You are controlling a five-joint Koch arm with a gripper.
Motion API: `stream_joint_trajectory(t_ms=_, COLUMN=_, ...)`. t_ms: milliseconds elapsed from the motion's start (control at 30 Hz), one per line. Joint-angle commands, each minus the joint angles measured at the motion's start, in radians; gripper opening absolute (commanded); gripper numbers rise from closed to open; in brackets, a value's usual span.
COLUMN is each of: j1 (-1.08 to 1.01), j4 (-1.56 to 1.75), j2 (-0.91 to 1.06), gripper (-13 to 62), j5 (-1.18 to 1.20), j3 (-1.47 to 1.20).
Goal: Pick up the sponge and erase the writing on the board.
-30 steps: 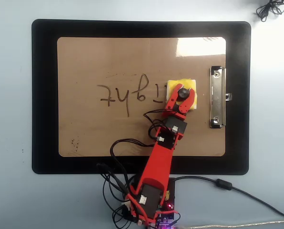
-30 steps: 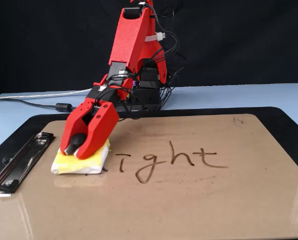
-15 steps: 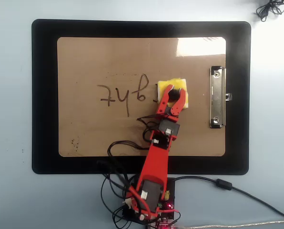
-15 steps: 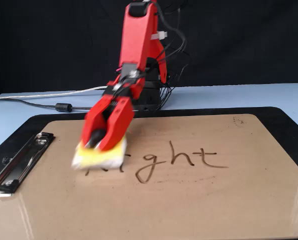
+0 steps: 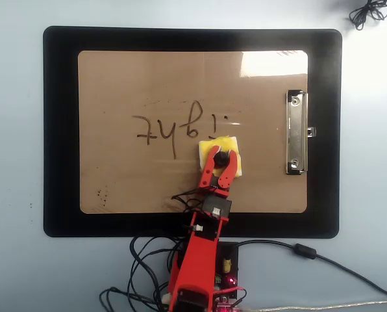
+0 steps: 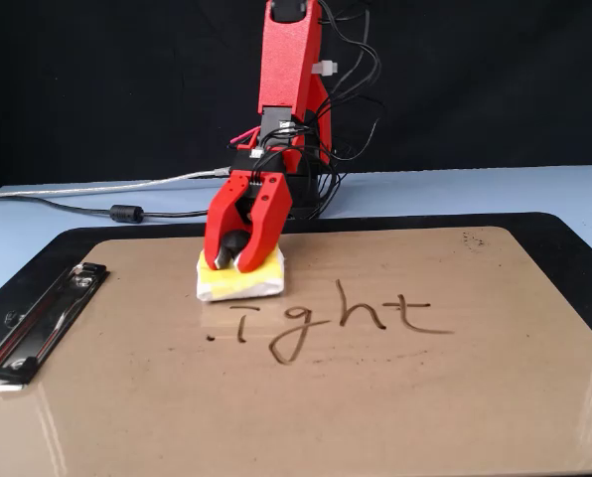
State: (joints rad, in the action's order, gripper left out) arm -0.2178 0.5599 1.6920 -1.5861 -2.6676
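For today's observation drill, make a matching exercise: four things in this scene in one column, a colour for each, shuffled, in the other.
Things:
1. sponge
2. gripper
3. board
4. mat

Colours:
A. black
B. tan-brown
C. yellow
D. red

Pairs: 1-C, 2-D, 3-B, 4-A

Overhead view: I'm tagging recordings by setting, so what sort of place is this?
Probably a hobby or lab tabletop rig: a pale blue table with loose cables, a black mat under the board, and a dark backdrop behind.
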Motion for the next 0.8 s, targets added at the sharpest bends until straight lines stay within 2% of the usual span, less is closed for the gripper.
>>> stream_joint_trajectory(t_ms=0, j1=0.018, j4=0.02, j2=-0.126, gripper=-7.8, j5=-0.003, j3=0.141)
stream_joint_trajectory(t_ms=100, j1=0.058, j4=0.02, j2=-0.394, gripper=-7.8, j5=-0.003, j3=0.434)
stream_joint_trajectory(t_ms=200, j1=0.055, j4=0.002, j2=-0.52, gripper=-7.7, j5=-0.002, j3=0.594)
stream_joint_trajectory(t_ms=267, j1=0.055, j4=-0.018, j2=-0.472, gripper=-7.8, j5=0.009, j3=0.509)
stream_joint_trajectory(t_ms=400, j1=0.06, j4=-0.118, j2=-0.173, gripper=-7.8, j5=0.064, j3=0.252)
stream_joint_trajectory(t_ms=467, j1=0.063, j4=-0.209, j2=-0.087, gripper=-7.8, j5=0.083, j3=0.204)
stream_joint_trajectory(t_ms=567, j1=0.078, j4=-0.276, j2=-0.094, gripper=-7.8, j5=0.086, j3=0.213)
stream_joint_trajectory(t_ms=767, j1=0.152, j4=-0.302, j2=-0.543, gripper=-7.8, j5=0.084, j3=0.683)
